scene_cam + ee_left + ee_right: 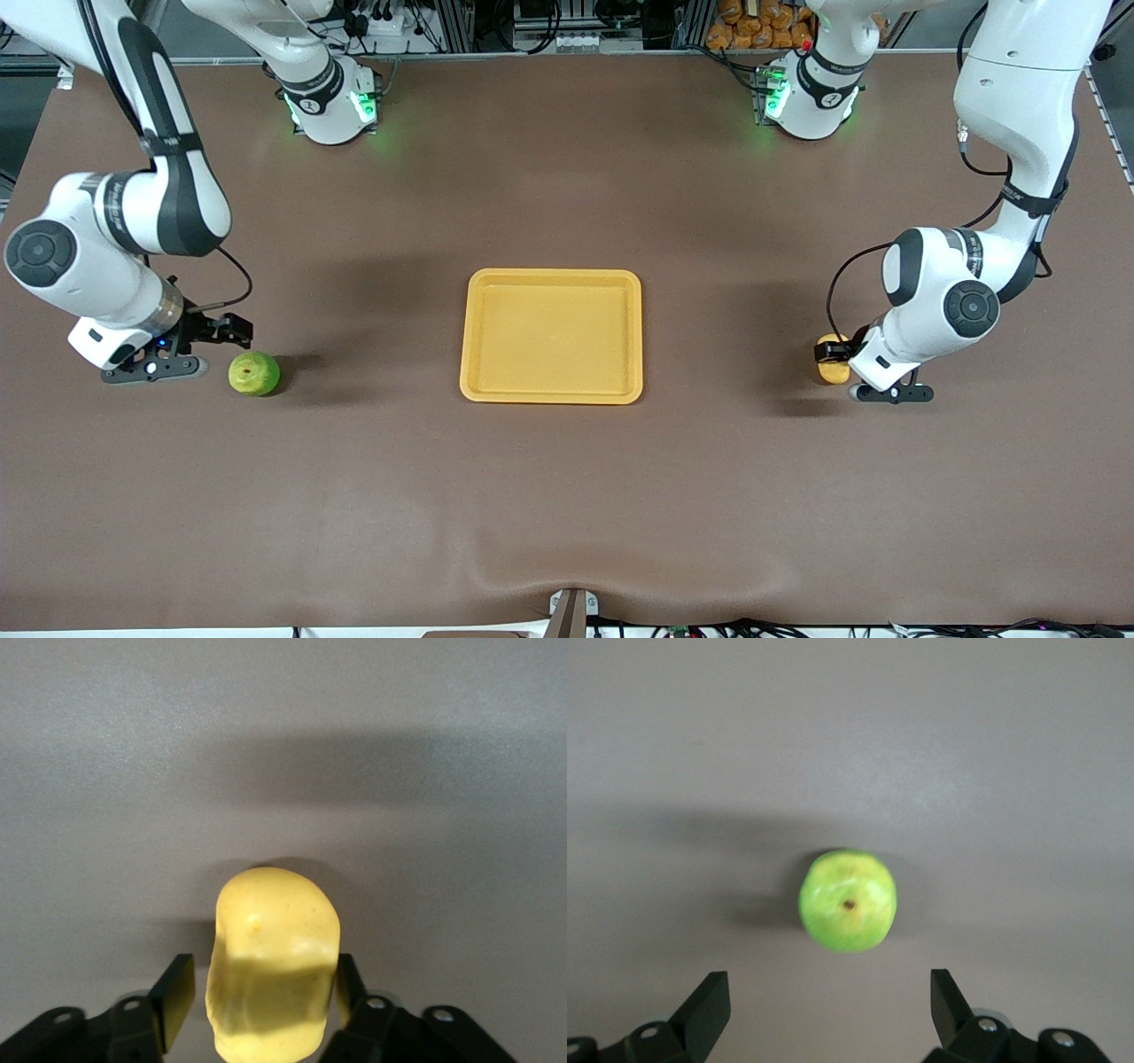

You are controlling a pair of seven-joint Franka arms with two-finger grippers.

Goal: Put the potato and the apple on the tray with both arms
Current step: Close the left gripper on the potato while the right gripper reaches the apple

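Potato [273, 966] and apple [254, 373] both lie on the table [567, 496], at opposite ends, well apart from the bare tray [551, 390] between them, so this looks like the pickup step. The left gripper [266, 1001] straddles the potato, its fingers spread with a gap on one side. The right gripper [830, 1005], spread wide, is still well above the apple. Next, I judge: left clamps and lifts; right advances around the apple.

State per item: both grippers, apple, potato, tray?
left gripper: fingers around the potato, one finger apart from it, not shut on it
right gripper: open, short of the apple
potato: on the table, between the fingers
apple: on the table, free
tray: holds nothing
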